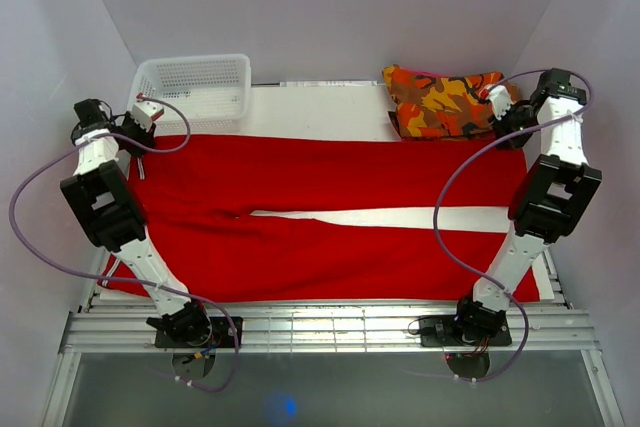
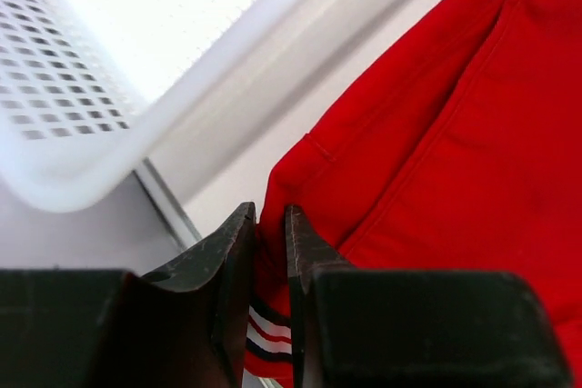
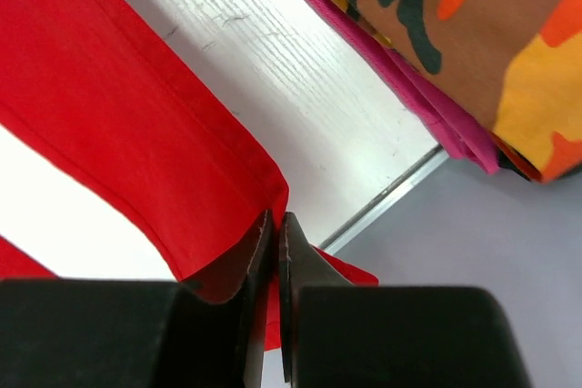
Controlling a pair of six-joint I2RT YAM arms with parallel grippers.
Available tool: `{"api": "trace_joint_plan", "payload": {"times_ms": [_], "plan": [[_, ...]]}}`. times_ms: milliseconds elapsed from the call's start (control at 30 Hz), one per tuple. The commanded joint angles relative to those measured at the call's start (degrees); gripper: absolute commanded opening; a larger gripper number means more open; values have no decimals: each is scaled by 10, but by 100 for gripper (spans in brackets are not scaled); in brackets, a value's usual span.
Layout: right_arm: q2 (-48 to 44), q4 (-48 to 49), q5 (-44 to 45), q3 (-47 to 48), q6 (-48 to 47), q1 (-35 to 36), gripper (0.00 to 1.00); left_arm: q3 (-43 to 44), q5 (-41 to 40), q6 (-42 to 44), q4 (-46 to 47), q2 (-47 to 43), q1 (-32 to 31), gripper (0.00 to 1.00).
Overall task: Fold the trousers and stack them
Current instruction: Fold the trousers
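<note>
The bright red trousers [image 1: 330, 212] lie spread flat across the table, waist at the left, two legs running right with a white gap between them. My left gripper [image 1: 138, 139] is shut on the trousers' far waist corner [image 2: 382, 161], red cloth and a striped label between the fingers [image 2: 238, 252]. My right gripper [image 1: 497, 125] is shut on the far leg's hem corner [image 3: 164, 152], cloth pinched between the fingers [image 3: 259, 243].
A white perforated basket [image 1: 195, 87] stands at the far left, close to my left gripper [image 2: 270, 224]. A folded orange-red-yellow camouflage garment [image 1: 440, 99] lies at the far right, beside my right gripper [image 3: 276, 229]. The table's right edge [image 3: 391, 193] runs just past the hem.
</note>
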Motion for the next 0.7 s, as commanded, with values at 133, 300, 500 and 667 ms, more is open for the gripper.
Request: {"api": "trace_joint_plan", "payload": {"times_ms": [133,300,500,667], "plan": [[-159,-1,-30,-104,-106,-57,8,-70,76,-30,49,-163,63,0],[-306,-25,-27,-253,-230,-103,8,-133,121,96,-130,-253,122,0],[-420,-21,29,-480,-357,-157,8,-267,54,293,-287,-306,214,0],[-398,49,70,-589,-337,-160,8,-371,-93,281,-249,-273,230,0]]}}
